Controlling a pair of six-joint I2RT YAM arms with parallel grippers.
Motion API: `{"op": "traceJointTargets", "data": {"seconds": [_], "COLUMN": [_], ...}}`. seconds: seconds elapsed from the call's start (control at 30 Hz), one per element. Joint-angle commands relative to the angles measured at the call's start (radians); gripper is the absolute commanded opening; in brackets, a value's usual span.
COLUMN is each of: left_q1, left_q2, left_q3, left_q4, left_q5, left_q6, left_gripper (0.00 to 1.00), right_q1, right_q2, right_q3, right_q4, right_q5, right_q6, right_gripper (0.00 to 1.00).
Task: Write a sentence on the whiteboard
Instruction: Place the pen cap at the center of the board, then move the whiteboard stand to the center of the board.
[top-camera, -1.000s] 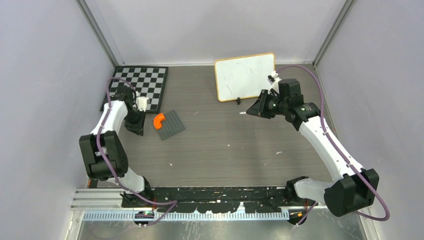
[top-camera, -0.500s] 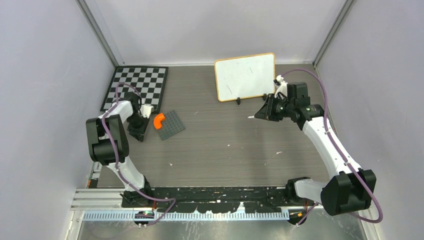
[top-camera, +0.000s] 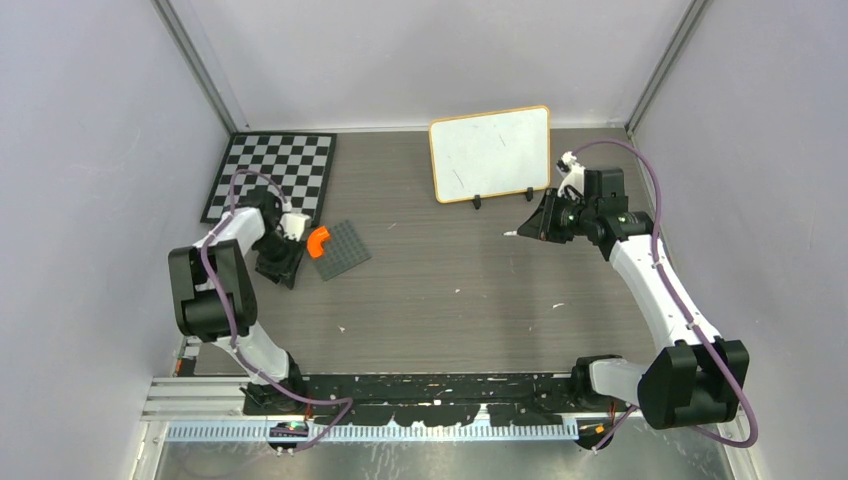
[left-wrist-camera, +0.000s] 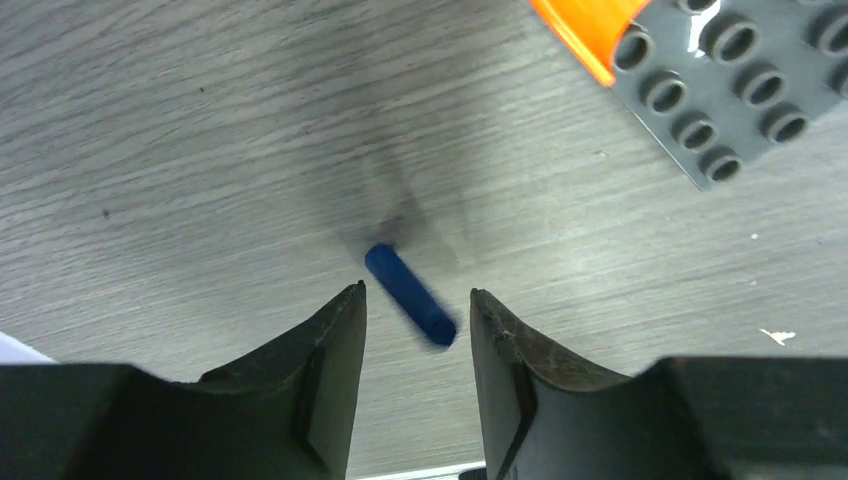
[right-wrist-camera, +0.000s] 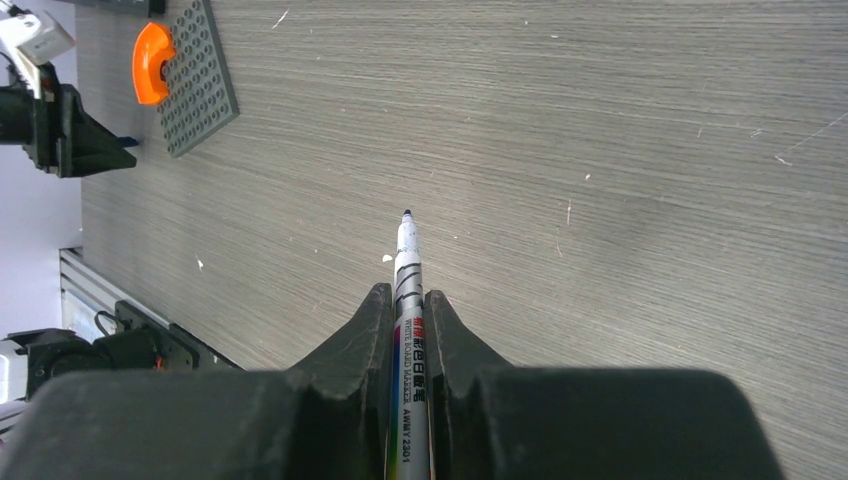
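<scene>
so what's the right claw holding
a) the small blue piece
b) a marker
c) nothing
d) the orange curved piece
b: in the right wrist view the right claw is shut on a marker, whose tip points out over the table.

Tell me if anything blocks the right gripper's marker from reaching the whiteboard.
Nothing visible does. Only bare table lies between the right gripper, shut on the marker, and the whiteboard standing at the back. The marker tip points across the table, not at the board.
</scene>
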Motion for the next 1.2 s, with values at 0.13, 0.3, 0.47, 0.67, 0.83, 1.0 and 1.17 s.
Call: {"op": "traceJointTargets", "data": {"seconds": [0.13,0.3,0.47,0.67,0.83,1.0,1.17], "left_q1": [0.006,-0.023,-0.153,-0.453,-0.67,-0.845,-0.945], "left_q2": [-0.153,-0.217,-0.262,-0.208,0.012,0.287,0.408], "left_q3": [0.049,0.125,0.217,0.301,0.524,0.756,0.828], "left_q4": [-0.126,-0.21,-0.162,0.098,0.162,0.189,0.322], "left_q5": [0.094,0.154,0.225,0.233,0.161,-0.092,-0.257], "left_q6": [0.034,0.038,-0.034,-0.142,-0.128,-0.421,-0.666], "left_gripper": [0.58,0.61,0.63,0.62,0.62,0.56,0.53], "right_q1": [-0.014,-0.028,-0.064,-0.142,-0.194,-0.231,-0.266], "right_q2": [-0.014,-0.018,-0.024,-0.031,-0.031,-0.041,-0.057], "right_q3": [-0.004,-0.003,-0.002,-0.009,-0.008,-0.003,0.002], "right_q4": [0.049,0.05,0.055,0.064,0.063,0.064,0.064], "right_q5": [-0.027,-0.037,-0.045,-0.058,-0.07,-0.026,0.01], "right_q6": [-0.012,-0.015,-0.008,-0.004,0.005,0.019,0.015], "right_gripper": [0.0,0.0,0.0,0.0,0.0,0.0,0.0]}}
